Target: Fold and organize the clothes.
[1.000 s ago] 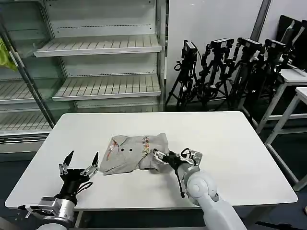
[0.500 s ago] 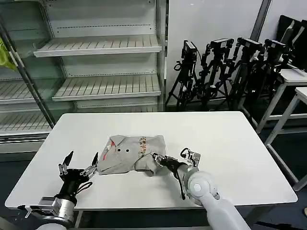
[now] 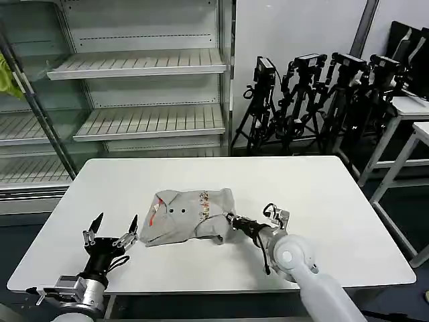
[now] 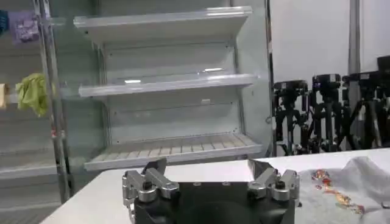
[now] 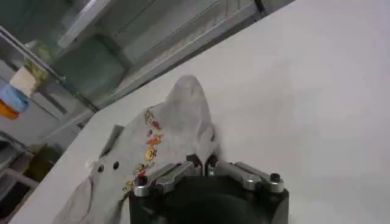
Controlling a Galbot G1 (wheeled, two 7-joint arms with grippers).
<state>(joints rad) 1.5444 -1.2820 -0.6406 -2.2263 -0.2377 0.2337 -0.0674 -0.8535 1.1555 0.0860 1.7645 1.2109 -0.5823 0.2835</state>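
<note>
The clothes [image 3: 190, 216] lie folded in a fairly flat light grey bundle at the middle of the white table [image 3: 322, 194]. The bundle shows a multicoloured print, two dark dots and red-orange trim at its left end. My right gripper [image 3: 232, 221] is shut on the bundle's right edge, low over the table. In the right wrist view the fingers [image 5: 203, 164] pinch a fold of the grey fabric [image 5: 177, 125]. My left gripper [image 3: 111, 231] stands open near the table's front left, just left of the bundle, with nothing between its fingers [image 4: 207, 167]. The cloth [image 4: 356, 182] shows off to one side there.
A glass-fronted shelf unit [image 3: 141, 87] stands behind the table, with a yellow-green cloth [image 3: 8, 74] hanging at its left. Black camera tripods [image 3: 315, 100] crowd the back right, beside another white table [image 3: 412, 111]. Bare tabletop lies to the right and behind the bundle.
My right gripper has moved right, still pinching the bundle's edge, and the bundle has shifted right and spread a little. The left gripper has stayed put.
</note>
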